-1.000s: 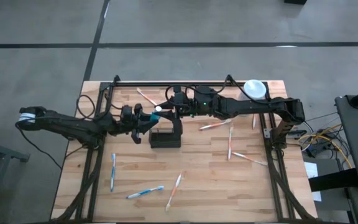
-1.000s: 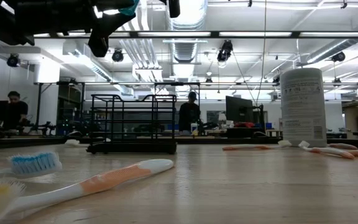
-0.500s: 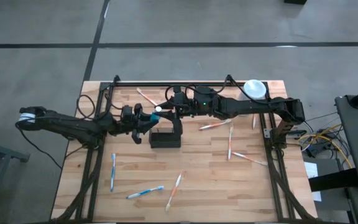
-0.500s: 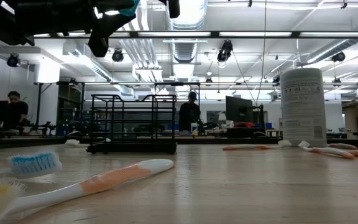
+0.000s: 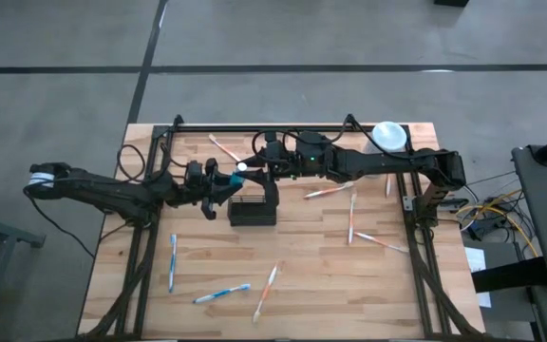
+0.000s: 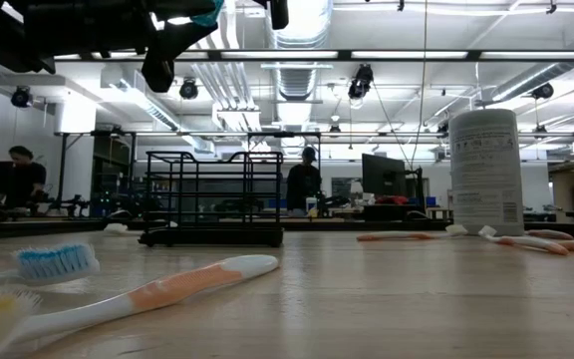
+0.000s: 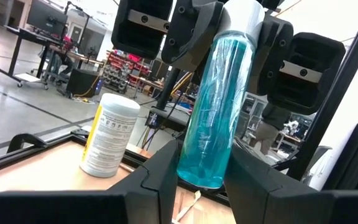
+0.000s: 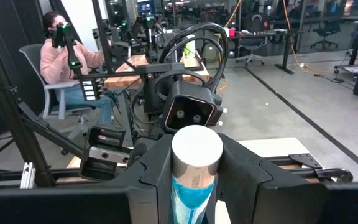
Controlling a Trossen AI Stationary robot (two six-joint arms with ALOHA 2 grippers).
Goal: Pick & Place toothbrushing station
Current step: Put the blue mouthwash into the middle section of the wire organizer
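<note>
A clear blue bottle with a white cap hangs in the air between my two grippers, over the table's far middle. My left gripper is shut on its blue end and my right gripper is shut on its capped end. The toothbrushing station, a low black wire basket, stands on the table just nearer than the bottle, with its base flat on the wood. Neither gripper touches it. My left gripper pinches the bottle's blue bottom end between its two fingers, coming from the table's left, and the bottle runs on beyond the fingertips. The bottle is lifted clear of the table. My right gripper pinches the white cap end between its two fingers, coming level from the table's right. The blue body continues past the fingers toward my left gripper.
Several toothbrushes lie scattered on the wood, among them a blue one, an orange one and others at the right. A white-topped canister stands at the far right corner. People sit in the room beyond.
</note>
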